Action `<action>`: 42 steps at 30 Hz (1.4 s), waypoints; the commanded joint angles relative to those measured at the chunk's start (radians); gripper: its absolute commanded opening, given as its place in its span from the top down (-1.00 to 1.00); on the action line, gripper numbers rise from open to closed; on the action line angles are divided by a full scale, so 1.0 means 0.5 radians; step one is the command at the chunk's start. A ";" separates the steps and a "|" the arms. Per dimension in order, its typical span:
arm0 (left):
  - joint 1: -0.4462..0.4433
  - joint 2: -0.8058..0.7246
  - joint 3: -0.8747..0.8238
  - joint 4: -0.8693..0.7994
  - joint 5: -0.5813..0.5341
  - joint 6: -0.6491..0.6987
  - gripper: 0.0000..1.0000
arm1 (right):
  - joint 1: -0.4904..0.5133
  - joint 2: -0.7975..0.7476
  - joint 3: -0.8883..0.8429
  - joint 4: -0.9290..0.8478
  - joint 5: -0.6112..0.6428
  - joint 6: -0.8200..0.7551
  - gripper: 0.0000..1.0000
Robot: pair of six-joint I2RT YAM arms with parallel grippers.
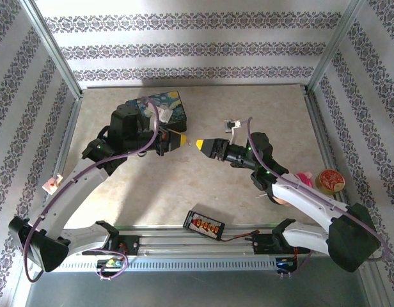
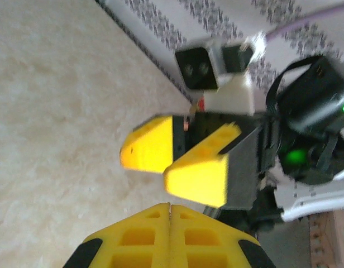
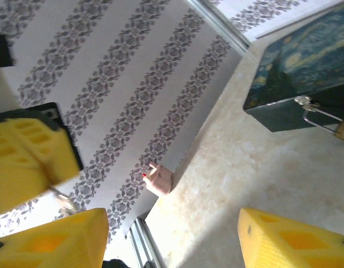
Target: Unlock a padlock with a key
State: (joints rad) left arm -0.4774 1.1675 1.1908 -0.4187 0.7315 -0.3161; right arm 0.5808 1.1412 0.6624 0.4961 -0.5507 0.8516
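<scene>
The left claw (image 2: 169,223) is closed tight: at the bottom of the left wrist view its two yellow fingers meet along a thin seam. In the right wrist view a thin pale sliver, which looks to be the key (image 3: 65,199), pokes out from under that claw's blurred yellow finger at the lower left of the frame, so the claw seems to be pinching it, though the blur leaves this unsure. The right claw (image 3: 172,226) stands wide, with one yellow finger in the lower left corner and the other in the lower right and bare table between them. From above, the two claws point tip to tip near the middle of the frame, close but not touching, above the marbled beige table (image 1: 280,109). The padlock (image 3: 343,130) sits at the right edge of the right wrist view, a small brass body cut off by the frame, its thin shackle reaching to the small latch on the side of the dark blue swirly-painting box (image 3: 295,67) in the upper right. Farther out in the top view, a black strip with orange plugs (image 1: 204,224) lies at lower centre and a round gold-red tin (image 1: 330,181) at the right.
</scene>
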 commanded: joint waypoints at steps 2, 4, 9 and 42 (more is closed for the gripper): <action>0.013 -0.030 0.053 -0.295 0.158 0.279 1.00 | 0.045 -0.090 0.025 0.167 -0.250 -0.225 -0.25; 0.014 -0.040 0.056 -0.279 0.194 0.291 1.00 | 0.063 -0.105 0.039 0.167 -0.296 -0.263 -0.24; 0.014 -0.057 0.019 -0.159 0.283 0.262 1.00 | 0.135 -0.095 0.082 0.168 -0.374 -0.333 -0.12; 0.049 -0.034 -0.041 0.098 0.378 0.068 1.00 | 0.211 -0.043 0.085 0.195 -0.421 -0.360 0.76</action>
State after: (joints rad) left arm -0.4690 1.1511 1.1824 -0.4103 0.9039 -0.2699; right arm 0.6788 1.1397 0.7094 0.5510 -0.7494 0.6807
